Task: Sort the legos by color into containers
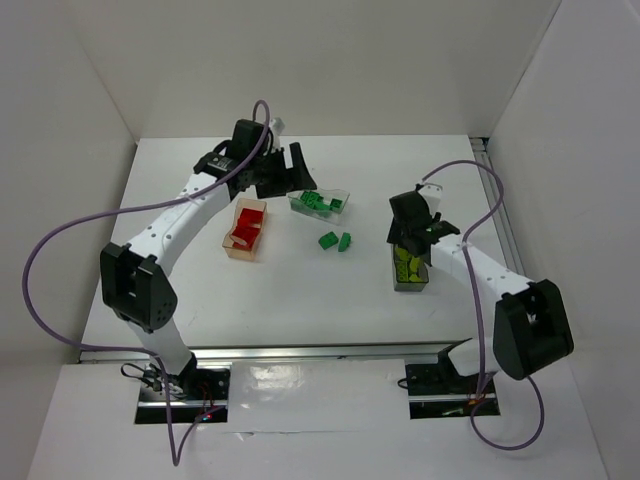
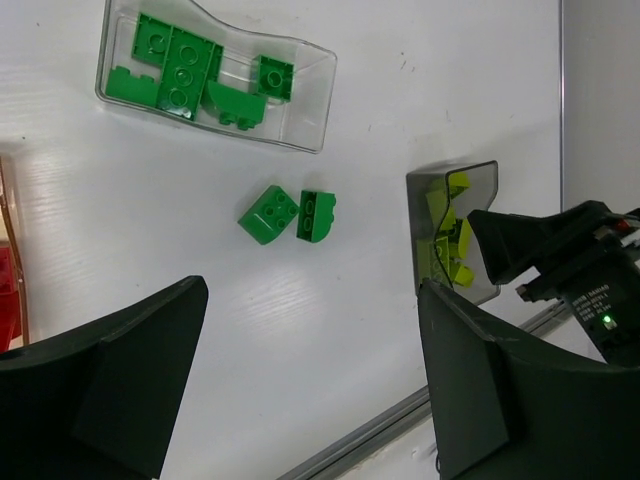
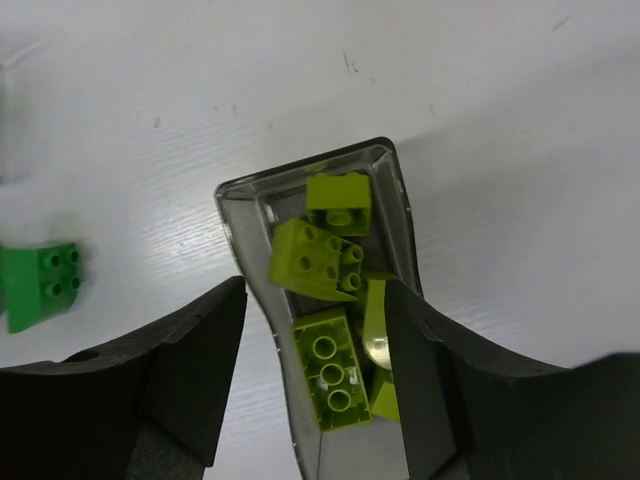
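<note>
My left gripper [image 1: 288, 178] [image 2: 312, 290] hangs open and empty near the clear container [image 1: 322, 203] [image 2: 215, 75], which holds several green legos [image 2: 180, 65]. Two more green legos [image 1: 335, 241] [image 2: 270, 213] lie loose on the table between the containers. A tan container [image 1: 247, 230] at the left holds red legos [image 1: 243, 228]. My right gripper [image 1: 415, 240] [image 3: 315, 300] is open above the dark grey container [image 1: 411, 270] [image 3: 245, 215], one finger to each side of it. Several yellow-green legos [image 3: 330, 370] lie inside that container, none of them held.
White walls [image 1: 90, 120] enclose the table on three sides. A metal rail [image 2: 400, 420] runs along the near edge. My right arm's wrist [image 2: 570, 250] sits just beyond the grey container in the left wrist view. Purple cables [image 1: 60, 240] loop off both arms.
</note>
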Action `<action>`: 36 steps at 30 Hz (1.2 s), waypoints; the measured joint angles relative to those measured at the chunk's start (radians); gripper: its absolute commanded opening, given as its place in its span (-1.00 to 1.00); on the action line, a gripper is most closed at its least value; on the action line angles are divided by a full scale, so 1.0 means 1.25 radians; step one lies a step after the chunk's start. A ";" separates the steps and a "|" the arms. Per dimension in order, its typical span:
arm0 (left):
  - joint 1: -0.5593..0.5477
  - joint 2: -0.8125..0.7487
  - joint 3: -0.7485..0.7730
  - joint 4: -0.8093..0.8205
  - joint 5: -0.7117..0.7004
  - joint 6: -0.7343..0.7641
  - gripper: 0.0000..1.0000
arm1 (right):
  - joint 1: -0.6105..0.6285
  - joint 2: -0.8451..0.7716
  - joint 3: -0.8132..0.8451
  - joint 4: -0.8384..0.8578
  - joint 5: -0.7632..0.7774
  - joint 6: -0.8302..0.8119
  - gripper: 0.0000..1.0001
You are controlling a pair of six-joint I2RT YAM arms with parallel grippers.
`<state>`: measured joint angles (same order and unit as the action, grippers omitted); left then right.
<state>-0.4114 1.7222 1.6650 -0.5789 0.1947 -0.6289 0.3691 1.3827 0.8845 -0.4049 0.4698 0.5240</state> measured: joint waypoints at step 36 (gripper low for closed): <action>0.000 -0.144 -0.044 -0.100 -0.138 0.004 0.88 | 0.170 0.339 0.151 0.195 -0.195 -0.045 -0.44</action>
<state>-0.4114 1.5425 1.6096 -0.7044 0.0219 -0.6243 0.5819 1.8069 1.0737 -0.1608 0.2256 0.4675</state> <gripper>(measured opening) 0.940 0.347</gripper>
